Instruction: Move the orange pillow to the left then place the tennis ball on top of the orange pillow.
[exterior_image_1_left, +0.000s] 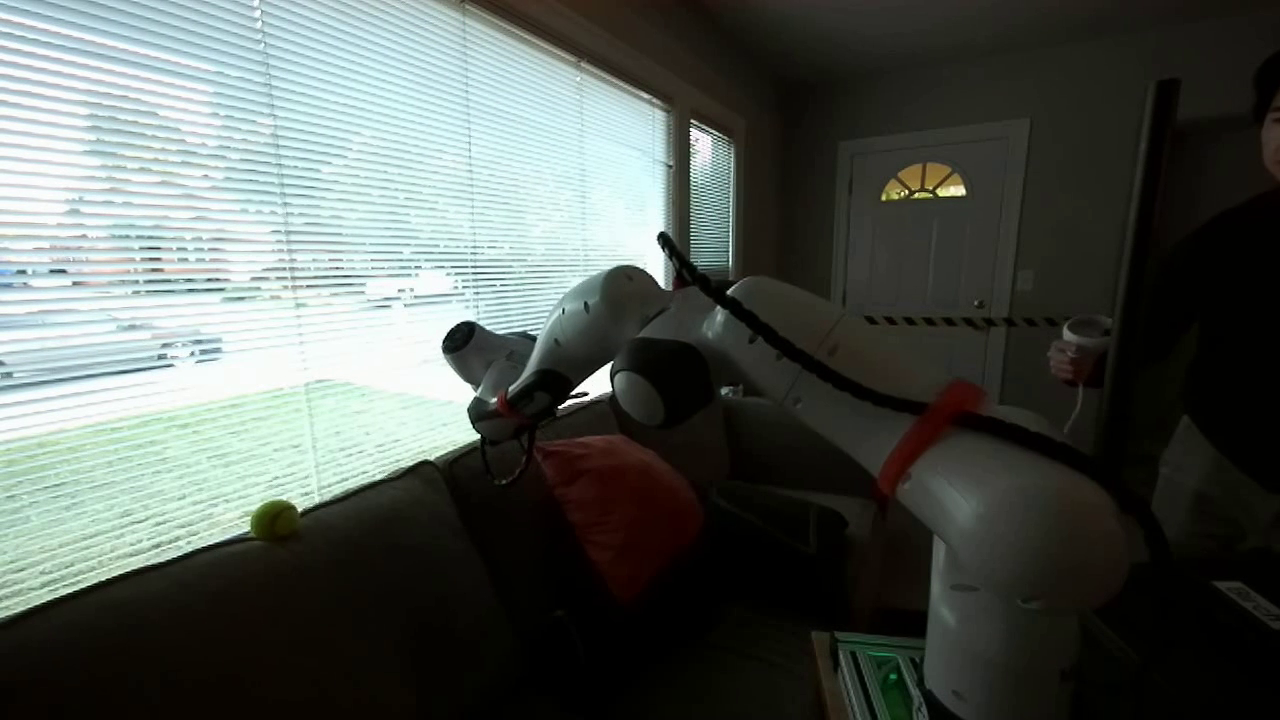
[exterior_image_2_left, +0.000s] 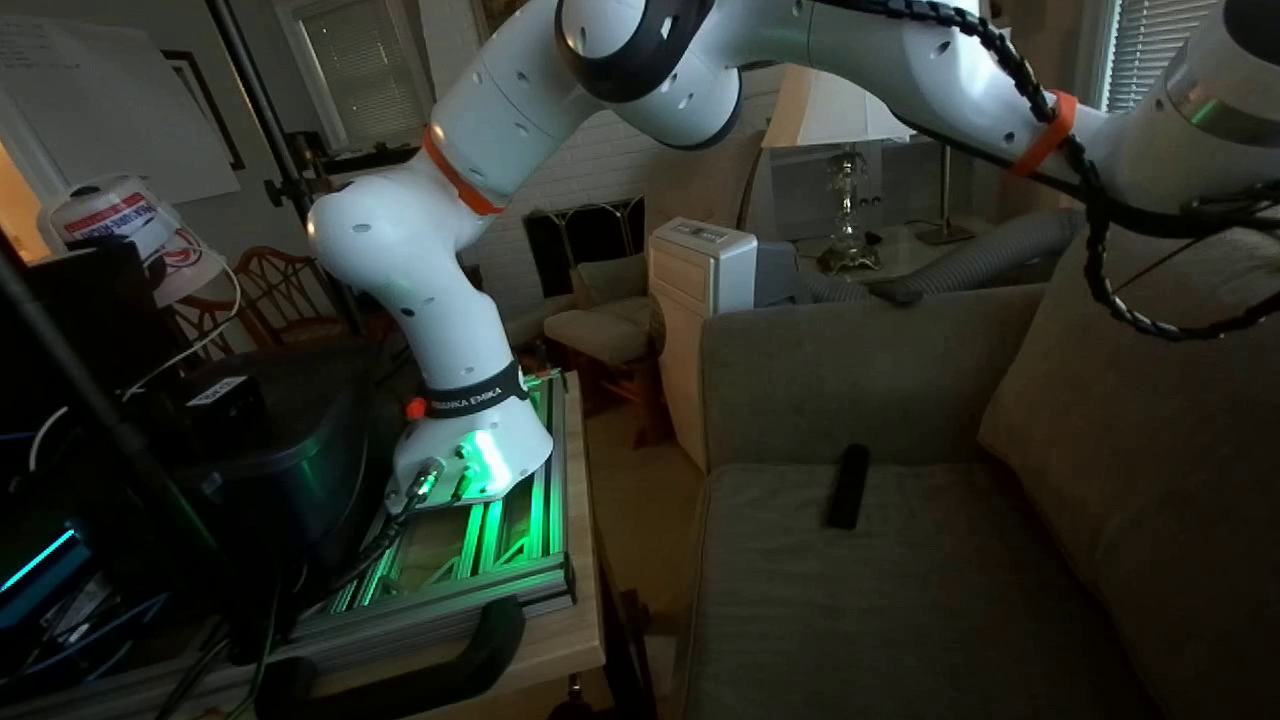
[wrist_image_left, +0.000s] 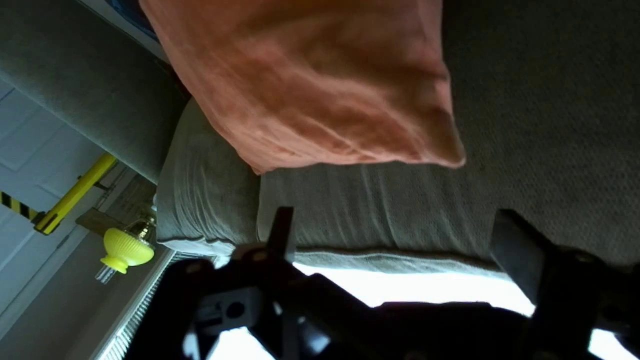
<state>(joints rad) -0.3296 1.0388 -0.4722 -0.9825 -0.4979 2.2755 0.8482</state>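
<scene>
Claw (wrist_image_left: 395, 225): spread wide, with a big gap and nothing pinched in it.
Orange pillow (wrist_image_left: 325, 90): it lies on the sofa (exterior_image_1_left: 380, 570), out in front of the claw and near it; the wrist view shows a space between them.
Tennis ball (exterior_image_1_left: 275, 519): it sits well apart from the claw, up on the top edge of the sofa back, not on the pillow yet.
Pillow trouble: the cloth looks soft, so the claw could nip only a thin corner and let it slip. If the claw goes in too deep, it might grab sofa cloth too.
Ball trouble: it is round and on a narrow edge, so a small bump could make it roll off. Later, a tilted pillow could let it roll away.
Black cable loop (exterior_image_2_left: 1150, 325): it hangs at the claw's end of the robot arm (exterior_image_2_left: 400, 265) and might snag on the pillow.
Black band (exterior_image_2_left: 475, 398): far back from the claw, it says "FRANKA EMIKA"; the first letter is hard to see.
White label (exterior_image_1_left: 1248, 603): also far from the claw, it seems to start with B; the rest is not clear.
</scene>
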